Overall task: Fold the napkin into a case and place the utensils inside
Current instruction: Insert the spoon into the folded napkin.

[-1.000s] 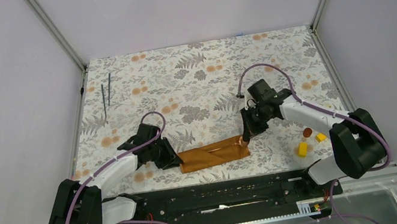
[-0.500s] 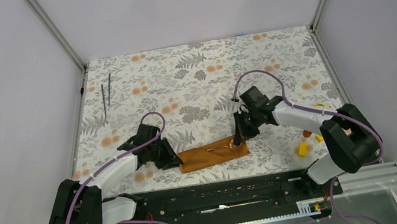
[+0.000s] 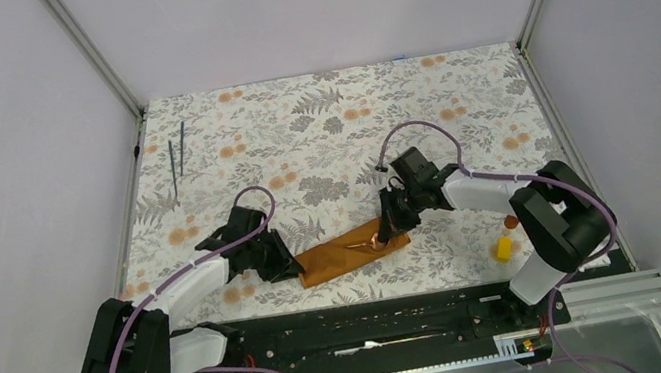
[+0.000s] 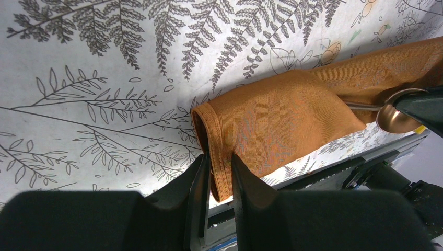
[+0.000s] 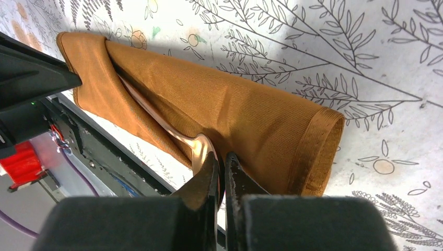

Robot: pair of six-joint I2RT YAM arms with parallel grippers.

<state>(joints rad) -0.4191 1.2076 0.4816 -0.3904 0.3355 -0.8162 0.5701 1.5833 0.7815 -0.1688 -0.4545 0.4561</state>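
Right wrist: spoon in case pocket

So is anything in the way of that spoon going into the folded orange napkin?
Nothing visible. The spoon has its handle lying in the diagonal fold of the napkin, and the right gripper holds it at the bowl end. The left gripper pinches the napkin's other end, clear of the spoon's path.

Floral grey-and-orange tablecloth spread flat; small yellow block lying on it, front right.
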